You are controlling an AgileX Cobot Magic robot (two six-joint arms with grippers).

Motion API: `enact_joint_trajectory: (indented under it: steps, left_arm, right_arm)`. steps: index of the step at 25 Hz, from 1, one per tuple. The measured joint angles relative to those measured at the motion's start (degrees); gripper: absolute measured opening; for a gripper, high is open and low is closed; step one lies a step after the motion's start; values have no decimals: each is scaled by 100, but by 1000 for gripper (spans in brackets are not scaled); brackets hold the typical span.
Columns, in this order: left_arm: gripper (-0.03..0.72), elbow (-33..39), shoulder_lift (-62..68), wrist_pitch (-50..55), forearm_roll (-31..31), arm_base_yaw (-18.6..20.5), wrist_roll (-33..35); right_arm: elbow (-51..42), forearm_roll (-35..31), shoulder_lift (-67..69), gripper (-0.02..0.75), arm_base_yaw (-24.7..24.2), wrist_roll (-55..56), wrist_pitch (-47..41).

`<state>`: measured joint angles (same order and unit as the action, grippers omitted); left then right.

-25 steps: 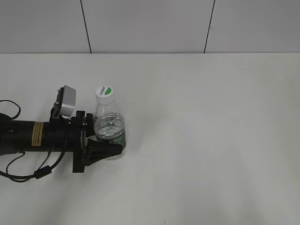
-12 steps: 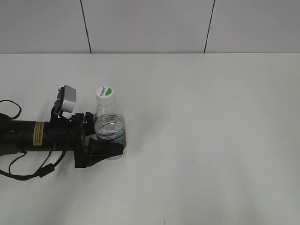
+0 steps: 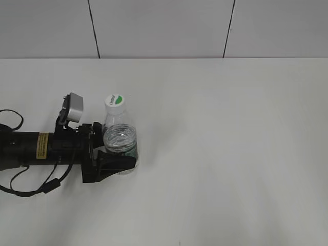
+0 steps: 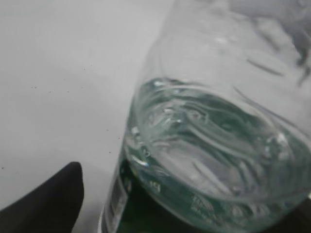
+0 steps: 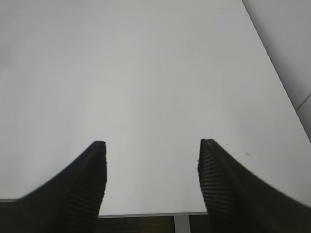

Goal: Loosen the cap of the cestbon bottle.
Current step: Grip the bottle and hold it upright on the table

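- The white table (image 3: pixel 230 154) fills most of the exterior view, with a pale panelled wall (image 3: pixel 164 28) behind its far edge.
- The left arm (image 3: pixel 31 148) lies low across the table from the left edge, a dark tube with a yellow sticker, loose black cables and a small grey camera box (image 3: pixel 74 109) on top.
- The left pincer (image 3: pixel 119 154) sits around the lower body of the bottle; one dark jaw shows on the near side of the green band, the other is hidden behind the bottle. The jaws stand just clear of the bottle.
- The bottle (image 3: pixel 120 141) stands upright on the left part of the table, clear plastic with water inside and a dark green label band low on its body.
- In the left wrist view the bottle (image 4: pixel 218 145) fills the picture, very close and blurred, with the water line and the top of the green label showing; a dark jaw tip sits at lower left, with table showing between it and the bottle.
- The cap (image 3: pixel 114 102) is on the narrow neck, white with a green patch and tiny lettering on top; nothing touches it.
- The right pincer (image 5: pixel 151 167) shows only in its own wrist view: two ribbed black jaws spread apart over bare table, nothing between them, released.
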<state>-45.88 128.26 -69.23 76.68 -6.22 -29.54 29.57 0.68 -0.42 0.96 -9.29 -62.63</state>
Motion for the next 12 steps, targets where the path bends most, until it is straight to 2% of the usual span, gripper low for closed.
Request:
enact_joint_trajectory:
  steps: [12]
  left_arm:
    - [586,0,0,0,-501,-253,35]
  right_arm:
    - [0,0,0,457,0,0,0]
